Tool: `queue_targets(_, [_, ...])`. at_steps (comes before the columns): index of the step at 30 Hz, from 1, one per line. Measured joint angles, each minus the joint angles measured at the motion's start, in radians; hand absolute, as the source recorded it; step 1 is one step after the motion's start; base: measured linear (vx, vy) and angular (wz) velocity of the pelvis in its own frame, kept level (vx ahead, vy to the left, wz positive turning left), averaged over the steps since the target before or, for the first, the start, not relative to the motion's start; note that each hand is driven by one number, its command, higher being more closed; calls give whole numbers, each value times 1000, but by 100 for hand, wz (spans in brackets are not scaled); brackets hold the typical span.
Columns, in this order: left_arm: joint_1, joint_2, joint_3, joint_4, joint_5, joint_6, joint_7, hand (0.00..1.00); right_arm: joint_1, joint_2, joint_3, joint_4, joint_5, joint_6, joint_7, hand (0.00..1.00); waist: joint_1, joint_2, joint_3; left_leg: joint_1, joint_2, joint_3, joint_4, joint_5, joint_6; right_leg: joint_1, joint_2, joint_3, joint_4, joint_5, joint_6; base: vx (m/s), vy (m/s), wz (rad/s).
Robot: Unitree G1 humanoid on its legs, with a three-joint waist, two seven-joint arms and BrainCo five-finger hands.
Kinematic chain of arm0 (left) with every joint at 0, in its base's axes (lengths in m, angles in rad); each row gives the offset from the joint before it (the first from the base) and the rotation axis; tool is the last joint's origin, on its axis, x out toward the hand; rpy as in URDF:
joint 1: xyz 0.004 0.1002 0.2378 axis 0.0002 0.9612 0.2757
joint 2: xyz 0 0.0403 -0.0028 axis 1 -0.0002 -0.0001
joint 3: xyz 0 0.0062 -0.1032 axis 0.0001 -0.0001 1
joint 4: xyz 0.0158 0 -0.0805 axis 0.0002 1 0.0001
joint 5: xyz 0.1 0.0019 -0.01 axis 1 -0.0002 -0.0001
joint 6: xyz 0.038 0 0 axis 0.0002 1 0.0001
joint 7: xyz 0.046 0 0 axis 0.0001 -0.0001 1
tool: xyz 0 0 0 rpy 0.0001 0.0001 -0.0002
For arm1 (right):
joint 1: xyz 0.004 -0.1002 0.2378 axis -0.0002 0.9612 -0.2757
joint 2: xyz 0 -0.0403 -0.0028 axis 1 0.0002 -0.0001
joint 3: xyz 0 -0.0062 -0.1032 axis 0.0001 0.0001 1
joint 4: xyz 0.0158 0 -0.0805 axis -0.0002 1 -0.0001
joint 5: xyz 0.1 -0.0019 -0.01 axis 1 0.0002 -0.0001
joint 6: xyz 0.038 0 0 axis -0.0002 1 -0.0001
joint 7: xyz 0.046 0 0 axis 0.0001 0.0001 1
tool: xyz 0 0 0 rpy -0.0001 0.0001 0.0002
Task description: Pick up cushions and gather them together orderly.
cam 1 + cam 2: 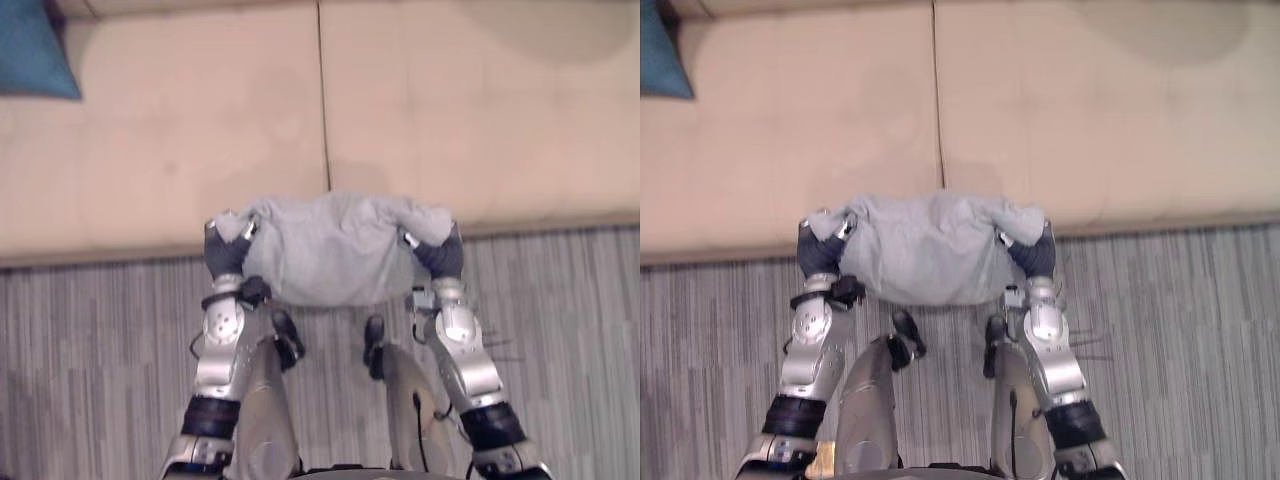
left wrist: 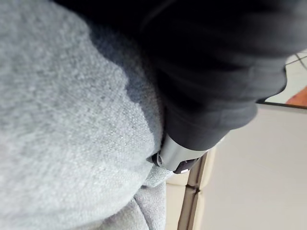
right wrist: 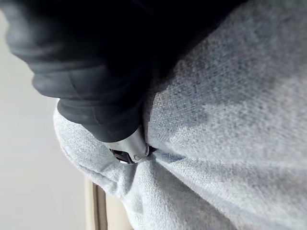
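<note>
One grey cushion (image 1: 335,250) is being held between left hand (image 1: 226,254) and right hand (image 1: 440,256), whose pose cannot be told; blue cushion (image 1: 30,50) is lying well apart on sofa (image 1: 180,150), not yet gathered.

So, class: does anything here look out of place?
The blue cushion lies alone in the far left corner of the sofa, apart from the grey cushion held between the left hand and right hand. Nothing looks damaged.

Downward head pair; wrist cameras held very close.
The grey cushion (image 1: 335,250) and beige sofa (image 1: 180,150) are shared by both eye views, the cushion by both wrist views too.
</note>
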Motion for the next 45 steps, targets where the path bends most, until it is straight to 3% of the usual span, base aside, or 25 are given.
queue_targets(4, [87,19,-15,0,10,-11,-16,100,34,-5,8,23,0,-1,43,100,1,-1,-49,100,-45,5,-120,38,-4,109,3,0,-134,46,7,196,2,0])
queue_targets(11, [176,15,-32,-11,19,-5,-56,100,73,-22,8,23,0,-1,82,100,-7,-16,-62,202,-60,5,-159,27,-7,220,6,5,-204,83,12,113,16,-4])
queue_targets(14, [212,15,-33,-37,20,-5,-68,100,75,-34,8,24,0,-1,90,100,-1,-15,-62,229,-48,-2,-120,-43,-19,215,5,26,-137,73,27,43,64,-28])
queue_targets(16, [224,15,-33,-39,23,6,-68,100,80,-41,6,33,0,0,103,100,-5,-15,-62,256,-40,-3,-79,-100,-21,162,-7,47,46,48,64,23,103,-19])
queue_targets(18, [228,18,-45,-39,40,17,-69,100,84,-43,-4,47,0,-1,104,100,-23,-27,-55,314,-76,-25,-68,-150,3,61,-62,49,332,74,71,71,71,25])
queue_targets(20, [242,25,-51,-46,55,19,-70,100,87,-47,-5,74,0,-1,105,100,-34,-24,-62,347,-78,-35,-68,-170,13,43,-61,38,328,-9,39,158,26,24])
queue_targets(22, [232,41,-53,-54,56,16,-69,100,89,-44,-5,74,1,0,109,100,-31,-23,-62,354,-80,-64,-87,-182,10,-1,-31,9,147,-8,24,225,-35,32])
queue_targets(23, [225,47,-54,-54,56,18,-69,100,98,-46,-14,74,2,1,114,100,-37,-19,-59,363,-84,-89,-103,-182,3,-8,-9,7,19,32,24,306,-89,71])
queue_targets(24, [223,52,-59,-53,56,19,-70,100,121,-46,-26,74,6,1,124,100,-42,-25,-63,386,-98,-115,-122,-181,-25,-1,11,19,-115,115,24,434,-145,82])
queue_targets(25, [224,56,-64,-53,56,19,-73,100,137,-46,-26,74,8,1,127,100,-49,-34,-69,400,-107,-128,-121,-190,-46,9,10,26,-170,156,13,424,-172,105])
queue_targets(26, [223,49,-64,-47,57,23,-87,100,160,-46,-30,74,8,2,128,100,-66,-35,-72,420,-113,-163,-103,-211,-69,29,6,40,-178,276,-33,583,-233,81])
queue_targets(27, [229,18,-65,-29,58,27,-90,100,168,-62,-43,74,8,13,133,100,-63,23,-89,422,-74,-192,-93,-202,-96,35,31,0,-148,243,-50,514,-199,65])
queue_targets(29, [214,4,-65,-25,58,26,-99,100,168,-64,-65,71,7,13,145,100,-59,30,-96,366,-42,-212,16,-144,-159,47,44,-29,-136,194,-71,392,-160,25])
queue_targets(30, [200,4,-65,-16,58,26,-108,100,169,-64,-72,71,7,13,145,100,-58,31,-96,331,-31,-219,85,-118,-157,58,47,-38,-138,183,-77,423,-192,27])
queue_targets(31, [170,-2,-63,13,57,28,-119,100,170,-69,-85,71,7,17,144,100,-50,31,-96,244,4,-219,265,-50,-136,109,57,-46,-170,170,-87,482,-167,17])
queue_targets(33, [153,-9,-74,40,57,32,-130,100,178,-72,-99,52,7,19,139,100,-35,28,-95,192,25,-208,387,-64,-112,192,62,-51,-228,168,-91,391,-80,4])
queue_targets(35, [152,-8,-72,42,57,32,-147,100,174,-77,-121,-4,7,9,131,100,-29,28,-96,151,4,-164,286,-86,-75,241,50,-44,-269,168,-90,252,23,-15])
queue_targets(37, [149,-8,-72,41,57,30,-153,100,159,-84,-135,-11,6,2,127,100,-28,40,-102,147,-10,-160,103,-67,-85,244,54,-37,-275,168,-89,172,104,-32])
queue_targets(38, [146,-8,-76,38,58,31,-154,100,139,-91,-143,-11,5,2,126,100,-28,66,-111,151,-4,-160,-57,25,-81,244,78,-28,-274,160,-71,177,175,-30])
queue_targets(41, [126,18,-90,25,58,33,-154,100,131,-48,-151,-20,-1,1,127,100,-32,27,-129,201,-65,-116,-198,38,-56,203,37,13,-274,162,-49,158,173,-15])
queue_targets(45, [114,42,-78,10,61,33,-154,100,87,-43,-126,-19,-2,3,128,100,-30,25,-130,218,-90,-57,-236,44,-52,176,17,74,-284,183,-25,68,104,-32])
